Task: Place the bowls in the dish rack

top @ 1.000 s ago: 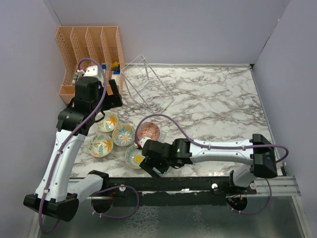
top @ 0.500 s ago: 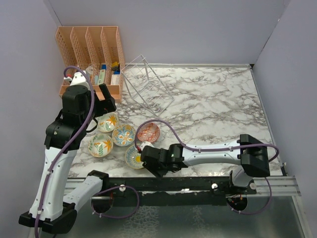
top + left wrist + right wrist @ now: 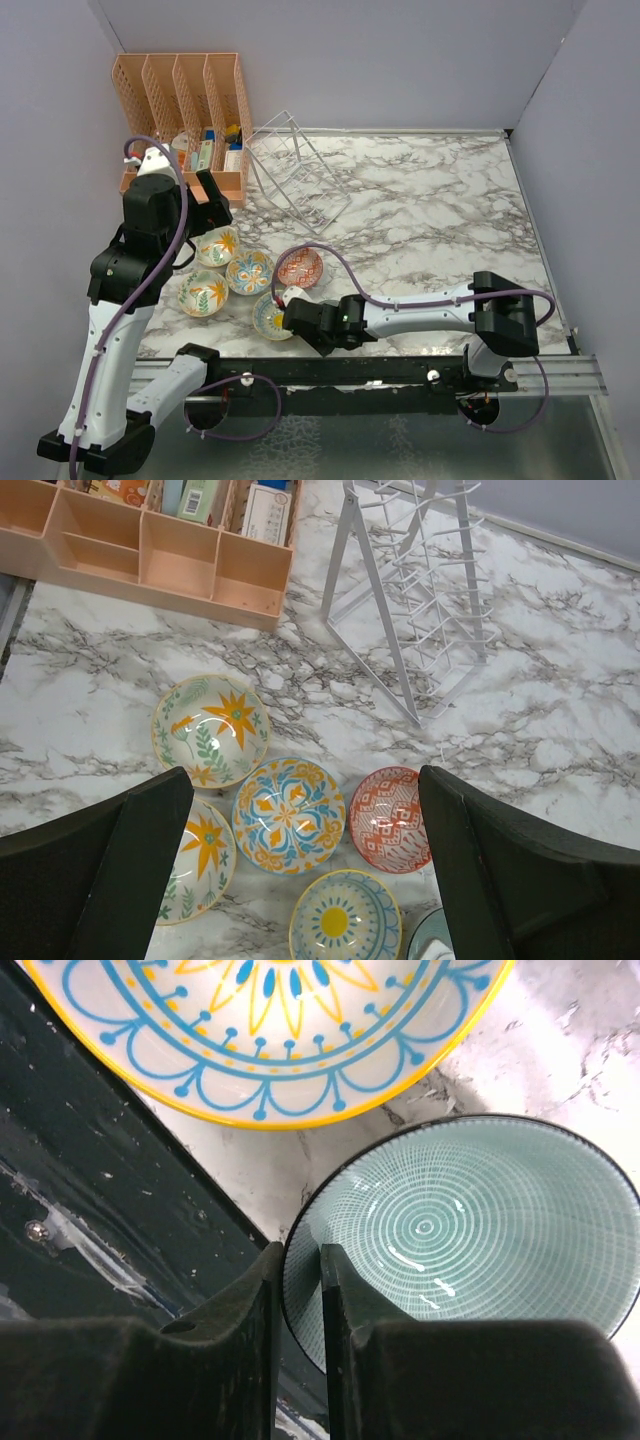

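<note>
While the right claw (image 3: 297, 1265) pinches the teal bowl's rim, a yellow-rimmed bowl lies beyond.

No legible text, brand, number or sign in any view. Small boxes (image 3: 266, 512) standing in the orange slotted organizer (image 3: 180, 565) carry some printing in the left wrist view, but it is too small and blurred to read. The painted bowls (image 3: 290, 815) and the teal bowl (image 3: 460, 1230) show pattern only, no lettering.
</note>
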Tool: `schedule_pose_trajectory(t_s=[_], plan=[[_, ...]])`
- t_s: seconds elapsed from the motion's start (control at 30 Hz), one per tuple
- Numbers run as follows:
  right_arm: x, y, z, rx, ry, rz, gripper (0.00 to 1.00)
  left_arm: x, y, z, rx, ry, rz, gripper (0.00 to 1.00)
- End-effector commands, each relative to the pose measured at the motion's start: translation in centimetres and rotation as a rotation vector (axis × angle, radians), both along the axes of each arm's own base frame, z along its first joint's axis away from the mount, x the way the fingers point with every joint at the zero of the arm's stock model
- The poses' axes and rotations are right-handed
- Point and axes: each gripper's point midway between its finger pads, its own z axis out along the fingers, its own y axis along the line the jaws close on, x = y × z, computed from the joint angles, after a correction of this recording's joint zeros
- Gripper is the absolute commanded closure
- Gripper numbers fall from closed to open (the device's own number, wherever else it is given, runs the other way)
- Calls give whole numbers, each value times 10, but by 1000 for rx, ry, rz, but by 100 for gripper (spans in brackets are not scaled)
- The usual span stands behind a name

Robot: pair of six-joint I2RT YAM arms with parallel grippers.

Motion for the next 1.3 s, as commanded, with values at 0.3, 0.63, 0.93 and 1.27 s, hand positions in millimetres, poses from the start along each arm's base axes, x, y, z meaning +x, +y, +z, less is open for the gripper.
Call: schedule_pose_trajectory(t_s=[0.3,0.63,0.93,1.27], plan=[[20,-23,28,-43,-103,-156,99,-6,6,16,-14,-77,29,1],[50,-23,96,88,-151,-305,99,-12,11,24,-2,-111,36,1],[157,-22,194,555,-143,-432,99,-12,7,50,-3,-152,2,1],[246,-24,266,1138,-57,-402,99,-9,6,67,28,-162,-17,1]])
